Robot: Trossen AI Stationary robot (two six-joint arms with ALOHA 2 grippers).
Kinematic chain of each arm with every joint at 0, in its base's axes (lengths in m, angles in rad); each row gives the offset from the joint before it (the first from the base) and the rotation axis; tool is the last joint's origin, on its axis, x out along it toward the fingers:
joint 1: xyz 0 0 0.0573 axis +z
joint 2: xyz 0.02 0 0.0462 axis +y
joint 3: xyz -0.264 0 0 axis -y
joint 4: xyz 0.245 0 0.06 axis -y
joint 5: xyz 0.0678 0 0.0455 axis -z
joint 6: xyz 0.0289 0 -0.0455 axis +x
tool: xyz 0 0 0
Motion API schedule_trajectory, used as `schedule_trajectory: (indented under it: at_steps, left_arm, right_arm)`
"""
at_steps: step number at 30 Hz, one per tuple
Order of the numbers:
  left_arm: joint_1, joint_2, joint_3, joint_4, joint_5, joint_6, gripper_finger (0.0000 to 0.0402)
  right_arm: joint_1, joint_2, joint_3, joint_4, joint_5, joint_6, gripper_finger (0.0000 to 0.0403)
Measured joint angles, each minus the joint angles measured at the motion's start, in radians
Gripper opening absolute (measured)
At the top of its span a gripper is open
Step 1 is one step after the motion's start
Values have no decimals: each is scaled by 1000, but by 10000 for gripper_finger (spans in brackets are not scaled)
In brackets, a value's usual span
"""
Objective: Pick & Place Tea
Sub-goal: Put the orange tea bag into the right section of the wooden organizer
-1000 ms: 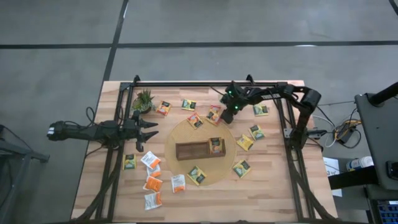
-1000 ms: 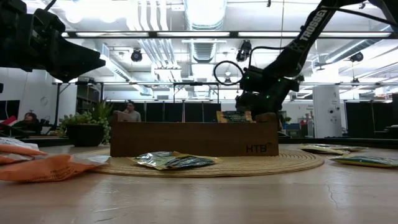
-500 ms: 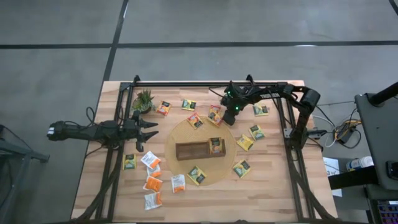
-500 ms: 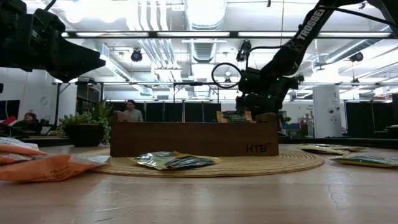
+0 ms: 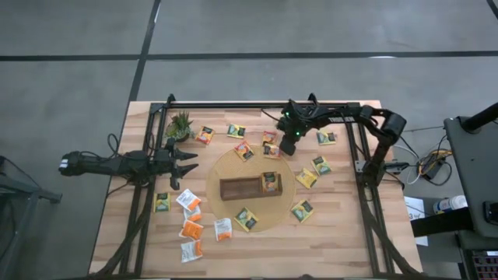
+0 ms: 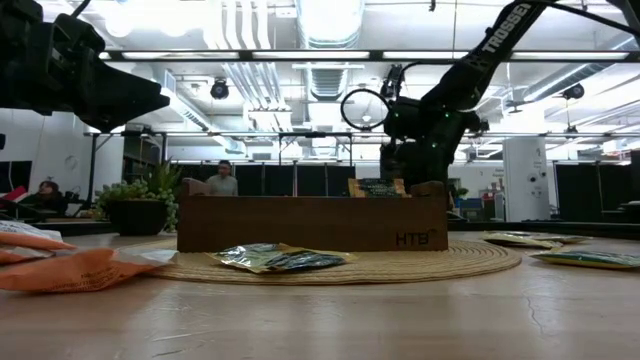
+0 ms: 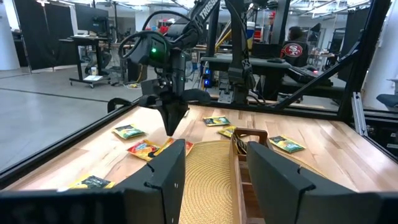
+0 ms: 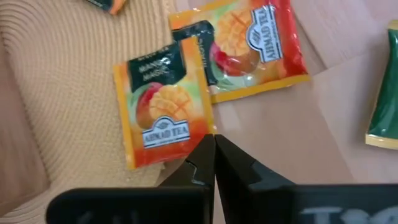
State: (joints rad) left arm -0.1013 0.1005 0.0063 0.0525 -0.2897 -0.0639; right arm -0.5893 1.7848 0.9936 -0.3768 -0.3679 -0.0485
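Orange mango sachet (image 8: 163, 112): my right gripper (image 8: 214, 144) is shut but empty beside its corner; I should open it and grasp the sachet.

From table height the wooden tray (image 6: 312, 223) hides nearly all of the sachet standing in it (image 6: 377, 187); only its top edge clears the wall. The same wall covers the tip of the right gripper (image 6: 408, 178), so where it ends cannot be made out from there. In the right wrist view a green sachet (image 8: 383, 93) is cut by the picture's edge, and the lower edge of the mango sachet (image 8: 163, 111) slips behind the dark fingers (image 8: 193, 169). From above, the print on the scattered sachets is too small to read. The left arm (image 6: 70, 65) is cut off at the corner in the low view.
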Motion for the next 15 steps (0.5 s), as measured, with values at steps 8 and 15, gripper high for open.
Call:
schedule_trajectory:
  at_steps: [8,15]
  left_arm:
    - [0,0,0,0,0,0,165]
    - [0,0,0,0,0,0,165]
  right_arm:
    - [5,-10,0,-14,2,-4,8]
    - [5,-10,0,-23,2,-13,8]
